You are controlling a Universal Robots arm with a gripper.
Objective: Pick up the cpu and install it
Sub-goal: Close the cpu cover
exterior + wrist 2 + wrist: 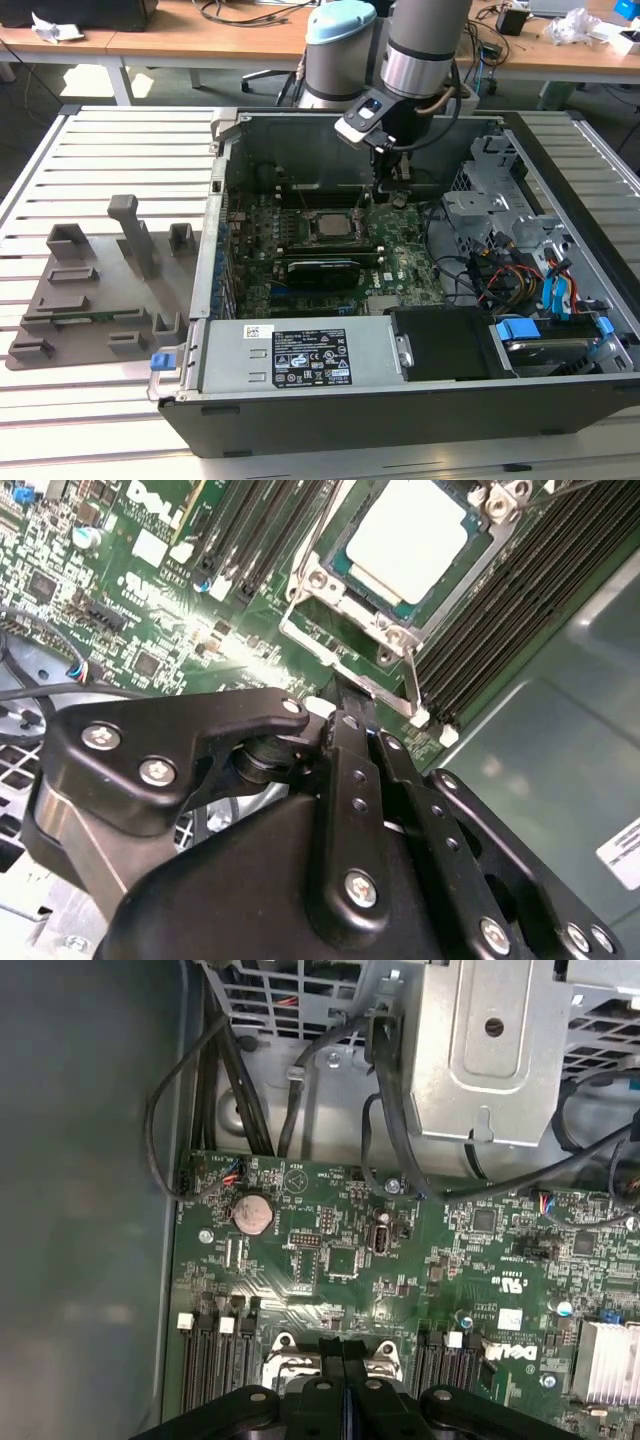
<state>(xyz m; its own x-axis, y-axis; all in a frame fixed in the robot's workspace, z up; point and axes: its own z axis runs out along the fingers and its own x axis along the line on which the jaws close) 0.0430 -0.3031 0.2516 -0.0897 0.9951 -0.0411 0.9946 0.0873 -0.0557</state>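
Gripper point(345, 1350) is closed with nothing between its tips, hanging low over the motherboard point(400, 1260) just beside the socket frame point(330, 590) inside the open computer case point(560, 420) on the slatted table point(110, 150). It carries nothing because the cpu point(408, 535) lies flat in that frame, pale top up, where the task wants it. I cannot tell whether the frame's latch is locked, and in the first wrist view the gripper covers the socket's middle
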